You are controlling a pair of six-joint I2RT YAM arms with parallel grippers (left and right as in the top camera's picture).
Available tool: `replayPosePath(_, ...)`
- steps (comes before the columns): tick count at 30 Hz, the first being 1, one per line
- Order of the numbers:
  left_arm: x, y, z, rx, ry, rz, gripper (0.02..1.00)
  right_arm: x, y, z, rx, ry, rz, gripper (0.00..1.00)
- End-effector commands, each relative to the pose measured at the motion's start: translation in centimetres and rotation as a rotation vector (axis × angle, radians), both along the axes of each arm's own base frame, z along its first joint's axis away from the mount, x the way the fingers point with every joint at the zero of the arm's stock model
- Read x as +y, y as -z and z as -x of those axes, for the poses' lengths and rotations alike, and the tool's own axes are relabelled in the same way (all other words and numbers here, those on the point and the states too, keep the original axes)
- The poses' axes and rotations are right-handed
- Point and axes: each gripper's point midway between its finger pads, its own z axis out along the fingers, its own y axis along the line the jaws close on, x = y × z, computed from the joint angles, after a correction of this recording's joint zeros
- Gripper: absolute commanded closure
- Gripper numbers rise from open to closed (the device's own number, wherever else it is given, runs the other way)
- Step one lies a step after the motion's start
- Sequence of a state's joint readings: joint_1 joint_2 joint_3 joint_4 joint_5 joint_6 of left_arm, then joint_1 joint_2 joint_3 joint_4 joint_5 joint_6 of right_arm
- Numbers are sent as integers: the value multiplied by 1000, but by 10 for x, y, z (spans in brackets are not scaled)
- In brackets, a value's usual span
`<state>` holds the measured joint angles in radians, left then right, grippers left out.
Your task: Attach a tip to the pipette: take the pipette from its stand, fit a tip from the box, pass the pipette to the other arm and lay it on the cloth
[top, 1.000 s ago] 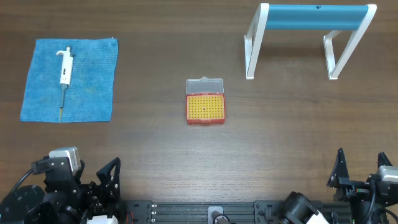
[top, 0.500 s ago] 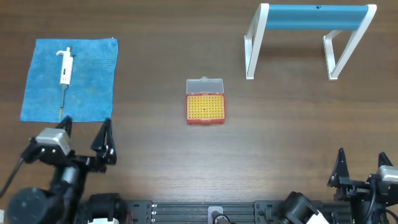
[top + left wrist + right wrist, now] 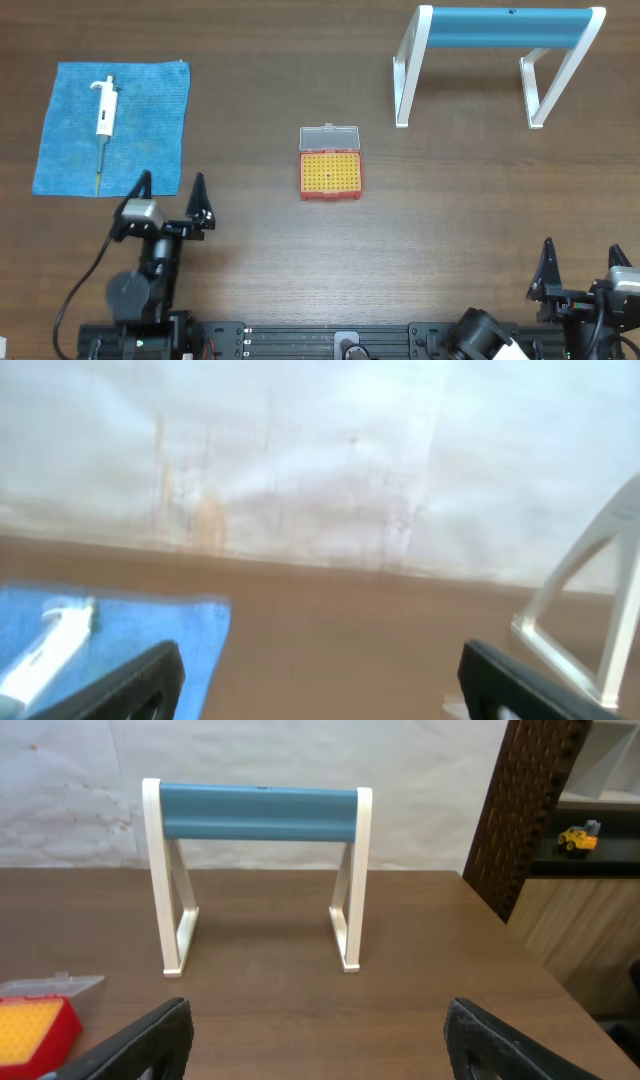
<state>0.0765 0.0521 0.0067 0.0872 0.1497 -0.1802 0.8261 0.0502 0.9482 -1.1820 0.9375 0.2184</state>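
Note:
A white pipette (image 3: 104,112) lies on the blue cloth (image 3: 150,150) at the table's left, its tip pointing toward the front; in the left wrist view the pipette (image 3: 48,648) rests on the cloth (image 3: 160,635) too. My left gripper (image 3: 170,190) hovers open just off the cloth's front right corner, holding nothing. The orange tip box (image 3: 330,172) stands mid-table with its clear lid folded back. At the back right is the white stand with a blue bar (image 3: 500,25), bare. By the front right corner my right gripper (image 3: 583,268) is open and holds nothing.
The right wrist view faces the stand (image 3: 258,812) with the tip box (image 3: 35,1020) to one side. A dark pegboard (image 3: 520,800) and a shelf with a yellow toy (image 3: 578,837) stand beyond the table's right edge. A pale wall backs the table.
My left arm has lowered from the front left corner and swung back and to the right, ending near the cloth's front right corner. The right arm has stayed put.

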Motion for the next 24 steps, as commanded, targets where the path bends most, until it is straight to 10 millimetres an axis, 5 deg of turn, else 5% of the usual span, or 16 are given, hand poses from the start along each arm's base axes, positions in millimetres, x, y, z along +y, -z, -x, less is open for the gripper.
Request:
replayPosePath(1, 3, 34, 0, 139, -21, -7, 128, -2, 0, 0, -3, 4, 14, 185)
replayPosePath(24, 3, 42, 1, 173, -21, -4, 128, -2, 0, 0, -3, 4, 14, 185)
